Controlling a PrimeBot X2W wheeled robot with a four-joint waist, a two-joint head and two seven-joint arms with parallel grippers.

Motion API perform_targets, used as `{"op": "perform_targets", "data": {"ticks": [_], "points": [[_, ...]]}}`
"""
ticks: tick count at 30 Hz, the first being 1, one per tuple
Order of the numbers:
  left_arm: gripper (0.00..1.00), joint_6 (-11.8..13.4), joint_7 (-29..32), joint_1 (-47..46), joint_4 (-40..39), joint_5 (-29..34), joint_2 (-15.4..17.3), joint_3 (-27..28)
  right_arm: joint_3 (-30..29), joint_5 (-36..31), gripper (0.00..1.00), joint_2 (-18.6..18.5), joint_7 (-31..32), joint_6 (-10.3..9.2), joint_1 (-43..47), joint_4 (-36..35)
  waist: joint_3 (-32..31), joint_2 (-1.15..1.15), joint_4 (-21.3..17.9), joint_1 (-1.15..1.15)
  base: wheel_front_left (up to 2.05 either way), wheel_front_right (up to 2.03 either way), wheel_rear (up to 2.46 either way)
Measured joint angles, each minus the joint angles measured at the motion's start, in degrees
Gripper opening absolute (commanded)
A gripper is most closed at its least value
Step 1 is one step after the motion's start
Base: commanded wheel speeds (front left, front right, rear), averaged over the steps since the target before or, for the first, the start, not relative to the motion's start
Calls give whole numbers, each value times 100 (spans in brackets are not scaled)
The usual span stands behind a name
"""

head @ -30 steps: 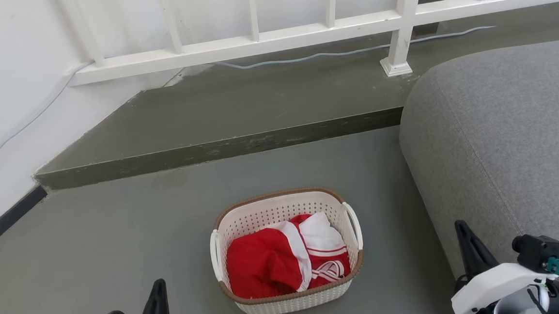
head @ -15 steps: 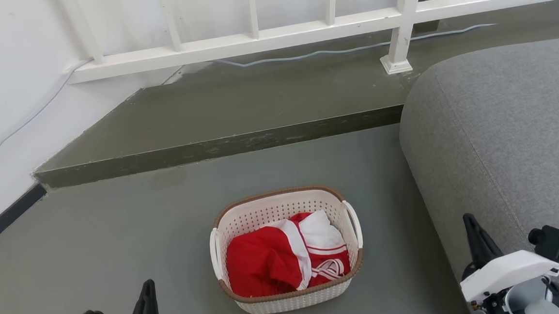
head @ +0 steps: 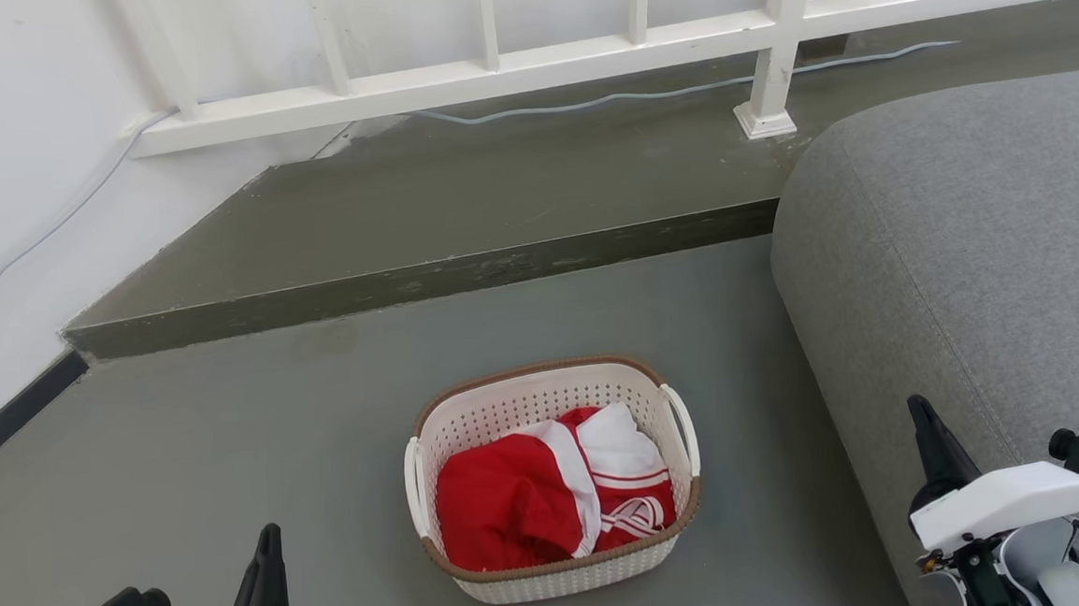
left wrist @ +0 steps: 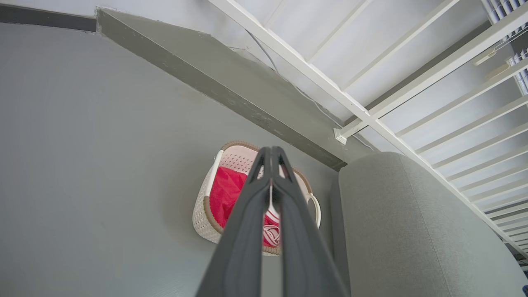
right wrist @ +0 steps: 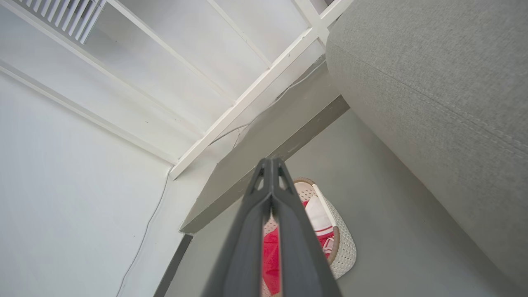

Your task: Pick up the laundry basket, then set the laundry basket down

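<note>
In the head view, the laundry basket (head: 566, 578) sat lower centre on the grey floor (head: 229, 434), apart from my left gripper (head: 269, 544) and right gripper (head: 926, 424), which I judged were placed to flank its handles. In the left wrist view, the fingers (left wrist: 247, 231) were pressed together, aimed at the basket. In the right wrist view they were likewise pressed together, with a grey sofa (right wrist: 433, 82) upper right and a white railing (right wrist: 247, 103) upper left.

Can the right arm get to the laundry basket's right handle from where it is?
Probably yes: nothing stands between the shut right gripper and the laundry basket's right handle; the grey sofa lies to its outer side. It must open first.
</note>
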Motion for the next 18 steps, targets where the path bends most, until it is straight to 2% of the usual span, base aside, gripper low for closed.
{"op": "perform_targets", "data": {"ticks": [18], "points": [[0, -193, 278, -210, 102, -1143, 3, 287, -361, 1156, 0, 101, 277, 203, -149, 53, 38, 0, 0, 0, 0, 0, 0]]}}
